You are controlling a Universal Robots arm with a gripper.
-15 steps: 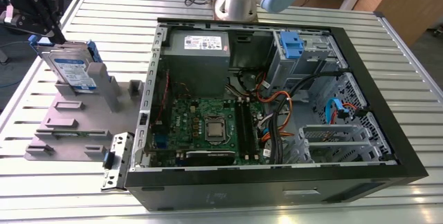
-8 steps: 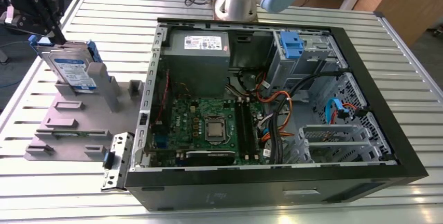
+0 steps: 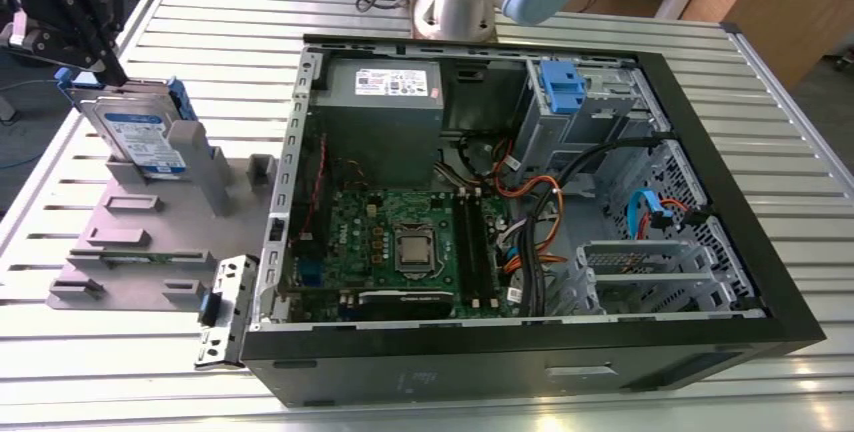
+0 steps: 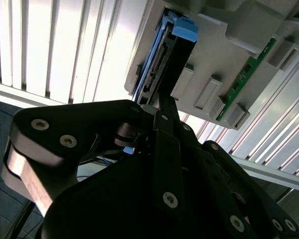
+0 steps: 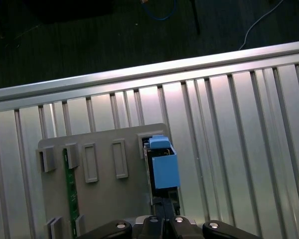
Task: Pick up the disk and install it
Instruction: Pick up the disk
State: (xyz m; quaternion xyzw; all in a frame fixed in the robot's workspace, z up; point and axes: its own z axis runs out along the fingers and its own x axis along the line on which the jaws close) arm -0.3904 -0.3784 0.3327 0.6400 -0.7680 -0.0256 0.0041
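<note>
Gripper: the black linkage gripper (image 3: 115,77) hangs right at the upper edge of the disk, at the exterior view's far left. You cannot tell from these views whether it is open, closed or clamping.
Contact: in the second wrist view its tip (image 4: 163,99) meets the disk's connector edge. Touching or just short is unclear.
Disk: the flat silver hard drive with a blue-and-white label in a blue plastic carrier, the disk (image 3: 140,137), stands on edge, leaning back, in a slot of the fixture. It is not lifted and not in the case.
Why so: propped on edge, it likely offers you its top for a grab from above.
Tab: the blue end tab (image 5: 164,168) sits on that upper edge, just past the gripper.
Fixture: the grey plastic fixture (image 3: 134,237) with raised slots lies flat beside the case. It also holds a thin green memory stick (image 5: 69,184).
Table: slatted aluminium table (image 3: 134,377) under everything.
Case: the black tower case (image 3: 467,377) lies on its side with the lid off, apart from the disk. Your reach into it is probably from above.
Drive cage: the grey metal drive cage (image 3: 594,117) with a blue latch sits in the case's far corner, the probable destination.
Stage: pick-up; install not begun.
</note>
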